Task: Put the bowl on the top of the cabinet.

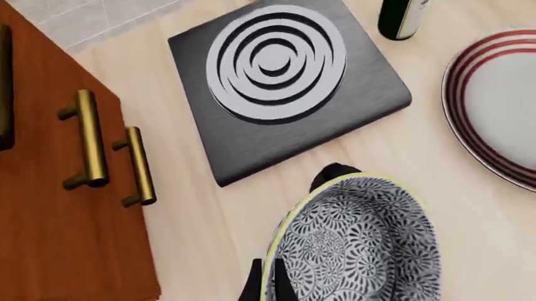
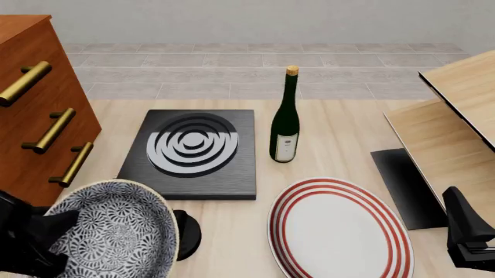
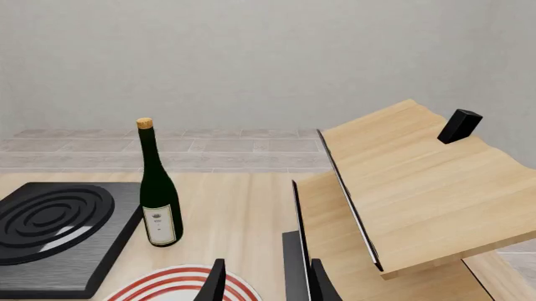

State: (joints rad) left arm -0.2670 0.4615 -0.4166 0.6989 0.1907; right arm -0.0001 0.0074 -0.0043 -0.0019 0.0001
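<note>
While the left claw (image 1: pixel 295 231) pinches its yellow rim, the round deep paisley-patterned bowl (image 2: pixel 116 231) tilts, opening facing near-right; right claw (image 3: pixel 263 282) narrowly parted, empty.

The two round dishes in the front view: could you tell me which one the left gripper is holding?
The bowl, patterned black and white, is held off the table; the red-ringed plate lies flat.

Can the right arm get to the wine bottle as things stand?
Probably yes. The right gripper is empty and faces the wine bottle, with only the flat red-ringed plate low between them; the light-wood panels stand off to its side.
</note>
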